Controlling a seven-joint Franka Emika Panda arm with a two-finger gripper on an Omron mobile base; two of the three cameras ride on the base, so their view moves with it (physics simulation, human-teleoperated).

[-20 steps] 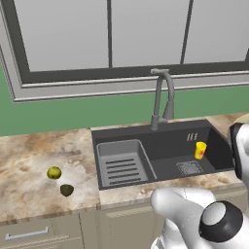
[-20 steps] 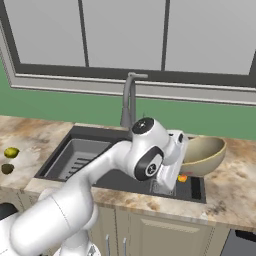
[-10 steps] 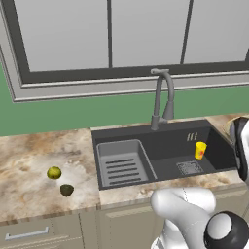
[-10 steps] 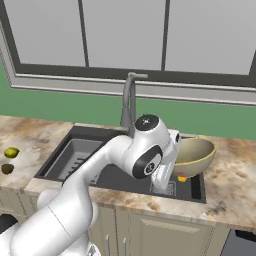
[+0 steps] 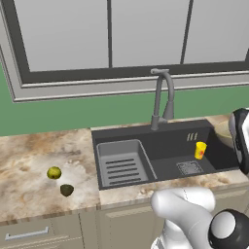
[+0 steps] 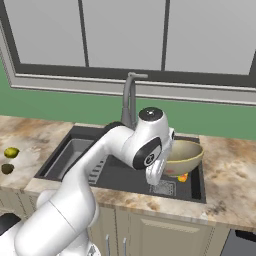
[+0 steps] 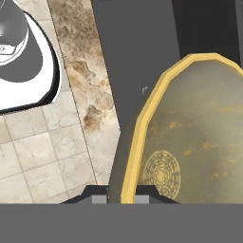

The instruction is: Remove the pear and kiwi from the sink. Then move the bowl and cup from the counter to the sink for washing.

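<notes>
End effector [image 7: 121, 198] clamped on bowl [image 6: 182, 156] rim, bowl over sink [image 6: 195, 186] R side, pear [image 5: 54, 172] & kiwi [image 5: 66, 189] on counter [image 5: 29, 160]

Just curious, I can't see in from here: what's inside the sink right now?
Inside the sink sit a ribbed tray and a small yellow cup. The bowl, held by the gripper, hangs over the right end and covers the part beneath.

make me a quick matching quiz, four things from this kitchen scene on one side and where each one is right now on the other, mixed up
Things:
1. pear
2. cup
3. bowl
4. faucet

Places:
A. standing inside the sink
B. held by its rim in the end effector, above the sink's right end
C. on the counter left of the sink, beside the kiwi
D. rising behind the basin

Pairs: 1-C, 2-A, 3-B, 4-D
</notes>
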